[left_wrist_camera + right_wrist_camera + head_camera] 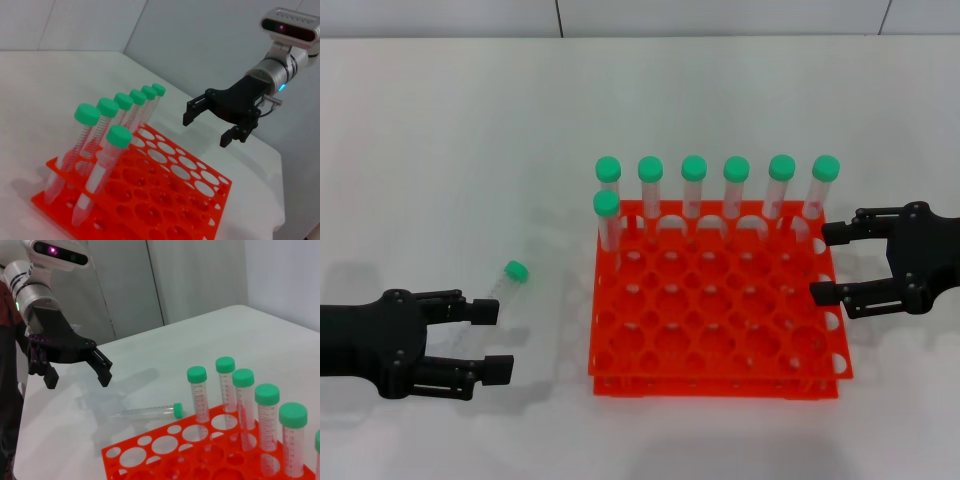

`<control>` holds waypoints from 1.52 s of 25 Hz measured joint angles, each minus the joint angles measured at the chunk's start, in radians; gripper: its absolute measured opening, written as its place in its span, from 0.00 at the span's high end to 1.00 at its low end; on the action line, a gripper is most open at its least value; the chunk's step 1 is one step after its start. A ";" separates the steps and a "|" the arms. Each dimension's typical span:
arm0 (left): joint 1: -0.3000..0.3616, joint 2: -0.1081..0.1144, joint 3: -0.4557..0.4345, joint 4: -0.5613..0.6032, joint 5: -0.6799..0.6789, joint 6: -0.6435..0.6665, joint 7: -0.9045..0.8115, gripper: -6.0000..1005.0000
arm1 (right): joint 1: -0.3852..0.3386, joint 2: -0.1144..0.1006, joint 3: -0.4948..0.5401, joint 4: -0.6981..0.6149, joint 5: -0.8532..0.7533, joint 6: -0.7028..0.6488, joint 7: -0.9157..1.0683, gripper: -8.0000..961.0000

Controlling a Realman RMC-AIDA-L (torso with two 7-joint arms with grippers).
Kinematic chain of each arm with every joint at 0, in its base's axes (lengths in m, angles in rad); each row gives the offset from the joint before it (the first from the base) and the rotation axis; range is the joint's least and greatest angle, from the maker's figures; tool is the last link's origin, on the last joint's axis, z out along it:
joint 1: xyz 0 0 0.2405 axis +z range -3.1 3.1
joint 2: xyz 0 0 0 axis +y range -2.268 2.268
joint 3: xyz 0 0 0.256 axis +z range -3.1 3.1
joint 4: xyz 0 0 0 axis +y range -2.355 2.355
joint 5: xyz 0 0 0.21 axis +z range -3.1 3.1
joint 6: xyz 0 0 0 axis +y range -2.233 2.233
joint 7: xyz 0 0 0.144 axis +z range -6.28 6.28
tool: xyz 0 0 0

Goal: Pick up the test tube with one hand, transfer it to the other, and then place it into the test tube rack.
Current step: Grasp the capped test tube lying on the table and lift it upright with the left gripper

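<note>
White desk (440,150) with a matte surface. Seven green-capped tubes (736,185) stand upright; pale wall panels (200,275) behind.

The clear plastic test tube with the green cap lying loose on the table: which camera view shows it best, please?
The right wrist view: the loose clear green-capped test tube lies in full side profile. The head view shows its cap, its body partly behind the open left gripper. The left wrist view misses it.

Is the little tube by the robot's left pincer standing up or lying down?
Lying down. The test tube rests flat on the white table, outside the red rack, near the open left pincer.
</note>
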 joint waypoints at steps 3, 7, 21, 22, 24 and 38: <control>-0.001 -0.001 0.000 0.000 0.001 0.000 0.000 0.12 | 0.000 0.000 0.000 0.000 0.000 0.000 0.000 0.19; -0.003 -0.001 0.000 0.000 0.001 0.000 0.000 0.12 | 0.001 0.000 0.000 0.005 0.000 0.001 0.000 0.19; -0.014 0.020 -0.004 0.009 0.013 -0.004 -0.034 0.12 | 0.002 0.000 0.000 0.014 0.002 0.005 -0.002 0.19; -0.017 0.026 -0.005 0.009 0.020 -0.007 -0.044 0.12 | 0.002 0.001 0.000 0.014 0.002 0.005 -0.002 0.19; -0.032 0.043 -0.009 0.012 0.050 -0.011 -0.079 0.12 | 0.002 0.001 0.000 0.014 0.008 0.006 -0.002 0.19; -0.171 0.087 -0.010 0.088 0.379 -0.020 -0.402 0.12 | 0.007 0.002 -0.009 0.016 0.046 0.031 -0.002 0.19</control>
